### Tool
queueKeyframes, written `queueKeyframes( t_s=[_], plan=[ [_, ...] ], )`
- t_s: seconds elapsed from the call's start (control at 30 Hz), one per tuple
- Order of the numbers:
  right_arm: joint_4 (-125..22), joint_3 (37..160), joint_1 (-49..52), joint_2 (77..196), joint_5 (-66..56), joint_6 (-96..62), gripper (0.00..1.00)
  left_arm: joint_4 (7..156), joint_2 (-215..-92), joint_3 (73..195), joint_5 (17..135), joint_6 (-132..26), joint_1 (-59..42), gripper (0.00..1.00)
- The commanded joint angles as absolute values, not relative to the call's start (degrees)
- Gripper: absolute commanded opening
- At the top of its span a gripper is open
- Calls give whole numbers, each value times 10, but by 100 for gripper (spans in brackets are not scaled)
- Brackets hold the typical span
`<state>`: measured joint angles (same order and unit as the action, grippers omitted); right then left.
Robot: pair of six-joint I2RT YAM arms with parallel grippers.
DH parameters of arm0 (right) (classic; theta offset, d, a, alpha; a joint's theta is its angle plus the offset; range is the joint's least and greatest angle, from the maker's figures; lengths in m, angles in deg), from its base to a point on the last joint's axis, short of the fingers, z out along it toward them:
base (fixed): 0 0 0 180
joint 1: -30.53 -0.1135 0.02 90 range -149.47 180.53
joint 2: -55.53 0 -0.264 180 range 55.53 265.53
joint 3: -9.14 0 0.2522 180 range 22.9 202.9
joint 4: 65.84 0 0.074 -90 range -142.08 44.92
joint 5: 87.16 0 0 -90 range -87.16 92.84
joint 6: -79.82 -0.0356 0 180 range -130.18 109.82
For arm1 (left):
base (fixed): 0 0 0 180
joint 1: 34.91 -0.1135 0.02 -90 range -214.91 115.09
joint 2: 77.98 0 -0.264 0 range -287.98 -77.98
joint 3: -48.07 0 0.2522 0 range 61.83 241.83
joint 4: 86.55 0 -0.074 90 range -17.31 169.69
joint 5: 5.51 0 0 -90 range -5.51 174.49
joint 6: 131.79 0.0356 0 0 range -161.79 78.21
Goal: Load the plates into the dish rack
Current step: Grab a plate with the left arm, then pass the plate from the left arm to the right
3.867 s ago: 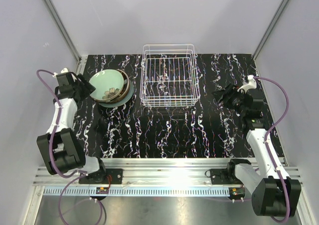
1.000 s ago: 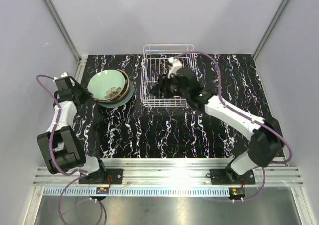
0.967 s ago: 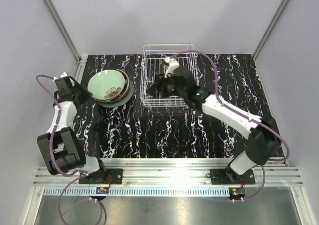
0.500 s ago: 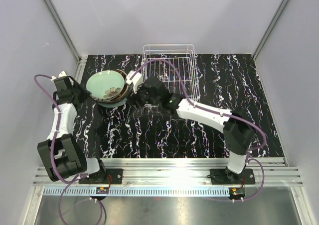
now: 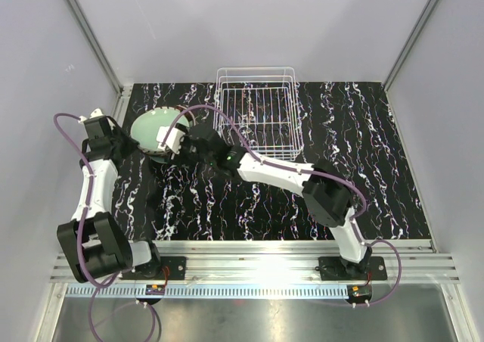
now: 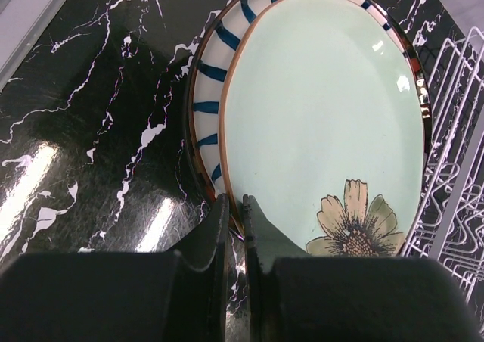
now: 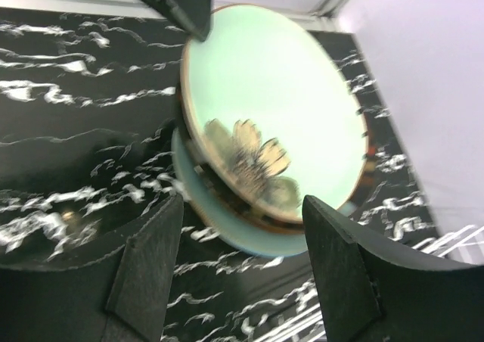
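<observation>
— Black marbled table [image 5: 227,198]. State of the left gripper [image 6: 236,200] over it?
— Pressed almost together, pinching the rim of the pale green plate [image 6: 325,107] between both fingers [image 6: 215,228].
— And the right gripper [image 7: 242,206]?
— Spread wide, hovering just beside the opposite side of the same stack. Nothing clamped between those fingers [image 7: 147,270]. Contact with any rim impossible to tell through the blur.
— Whereabouts of the plates [image 5: 151,124]?
— Stacked at the far left of the table, just beside the dish rack [image 5: 255,115], all outside it.
— Order in the stack?
— Pale green on top, brown-rimmed. Directly beneath, a blue-striped plate [image 6: 206,92], and lower down a pale blue plate [image 7: 257,244].
— Facing which way?
— Seemingly tipped off the stack, pinched rim higher, face turned up and toward the rack. Round, so the same width across in every direction. Flower motif [image 6: 352,221] at the edge nearer the rack, away from the pinch.
— Rack itself?
— Upright on the table, white wire, open side up, well apart from the left gripper only.
</observation>
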<state>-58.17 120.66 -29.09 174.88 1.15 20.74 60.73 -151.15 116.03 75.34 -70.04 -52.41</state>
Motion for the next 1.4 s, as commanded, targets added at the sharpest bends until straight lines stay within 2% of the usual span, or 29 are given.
queueKeyframes(
  t_s=[0.0, 0.33, 0.73, 1.2, 1.37],
  plan=[
    [-586, 1267, -307, 1781, 47, 271, 72, 620, -1479, 1193, 747, -683, -513, 0],
    [-595, 1309, -314, 1845, 59, 311, 68, 611, -1461, 1203, 753, -676, -494, 0],
    [-655, 1355, -316, 1902, 111, 339, 53, 608, -1447, 1205, 753, -677, -485, 0],
    [-663, 1369, -320, 1901, 108, 348, 20, 608, -1445, 1205, 750, -677, -482, 0],
    [-670, 1359, -328, 1896, 100, 367, 1, 604, -1441, 1208, 760, -674, -482, 3]
  ],
)
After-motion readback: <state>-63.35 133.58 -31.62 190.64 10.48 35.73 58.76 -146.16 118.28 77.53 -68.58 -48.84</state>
